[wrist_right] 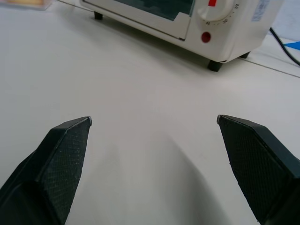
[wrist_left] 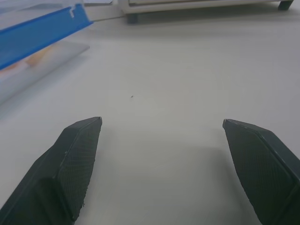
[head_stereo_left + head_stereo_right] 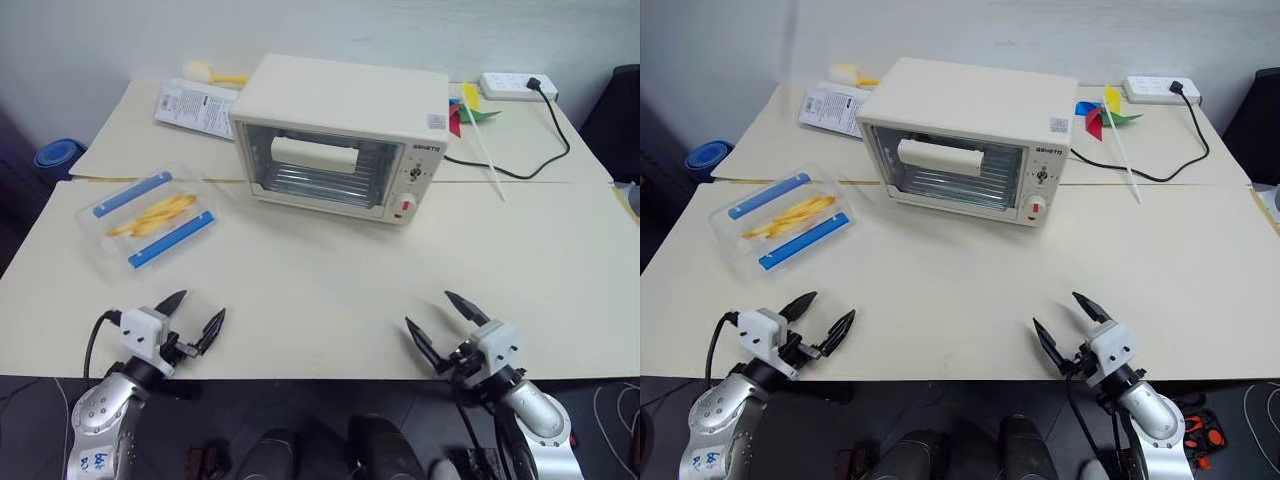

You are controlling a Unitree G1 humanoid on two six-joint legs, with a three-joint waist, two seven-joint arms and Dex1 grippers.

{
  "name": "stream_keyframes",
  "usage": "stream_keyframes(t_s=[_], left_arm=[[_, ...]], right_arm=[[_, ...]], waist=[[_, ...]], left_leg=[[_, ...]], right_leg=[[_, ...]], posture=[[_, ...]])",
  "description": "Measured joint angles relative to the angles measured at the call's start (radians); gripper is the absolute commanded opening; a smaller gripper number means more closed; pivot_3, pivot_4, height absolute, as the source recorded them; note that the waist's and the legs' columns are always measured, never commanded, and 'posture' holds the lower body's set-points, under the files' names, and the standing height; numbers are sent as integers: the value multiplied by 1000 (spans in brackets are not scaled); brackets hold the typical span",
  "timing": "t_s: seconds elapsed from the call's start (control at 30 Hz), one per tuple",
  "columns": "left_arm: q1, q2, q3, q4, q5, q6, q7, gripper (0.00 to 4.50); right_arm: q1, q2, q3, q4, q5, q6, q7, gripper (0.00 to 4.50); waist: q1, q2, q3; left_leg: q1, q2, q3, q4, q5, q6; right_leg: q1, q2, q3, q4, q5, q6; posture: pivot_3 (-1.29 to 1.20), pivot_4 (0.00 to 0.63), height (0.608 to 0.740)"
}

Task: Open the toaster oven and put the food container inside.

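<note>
From the head cameras, the toaster oven (image 3: 340, 135) stands on the far half of the cream counter (image 3: 330, 290), across the seam between two tabletops. Its glass door is shut and faces the robot, turned slightly to the robot's left; its long side runs left to right, with the bar handle (image 3: 314, 155) level across the door and the knobs and red button (image 3: 404, 208) at the right end. The food container (image 3: 152, 218) lies flat on the counter to the oven's left and nearer the robot, apart from it. Its long axis runs diagonally, from near-left to far-right, the two blue strips parallel along its long edges with yellow food between them. A white leaflet (image 3: 195, 107) lies behind it, and a power strip (image 3: 515, 85) with a black cable sits at the far right.

The left gripper (image 3: 197, 318) and right gripper (image 3: 447, 320) hover at the counter's near edge, fingers spread wide and holding nothing.

In the left wrist view, the two black fingers (image 2: 70, 168) stand far apart over bare counter, with the container's blue strip (image 2: 40, 35) ahead.

In the right wrist view, the spread fingers (image 1: 61, 164) frame empty counter, and the oven's knob end (image 1: 211, 23) stands beyond.
</note>
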Motion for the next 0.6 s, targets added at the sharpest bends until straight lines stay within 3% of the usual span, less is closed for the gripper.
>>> stream_keyframes(t_s=[0.17, 0.43, 0.6], left_arm=[[-12, 81, 4, -66, -84, 104, -61, 4351], [-51, 328, 159, -104, -379, 358, -268, 4351], [-85, 355, 210, -110, -435, 417, -284, 4351]], right_arm=[[-89, -23, 47, -42, 89, 172, 44, 4488], [-542, -42, 125, -147, 204, 609, 14, 4488], [-748, 16, 155, -45, 177, 705, -37, 4488]], waist=[[-3, 0, 0], [-3, 1, 0], [-3, 1, 1]], left_leg=[[0, 1, 1, 0, 0, 0], [-2, 4, -1, 0, 0, -2], [-2, 3, 0, 0, -1, -2]], right_leg=[[0, 0, 1, 0, 0, 0], [-3, 2, -1, 1, -1, -3], [-4, 2, -1, 0, -1, -3]], posture=[[0, 150, 740], [0, 150, 740], [0, 150, 740]])
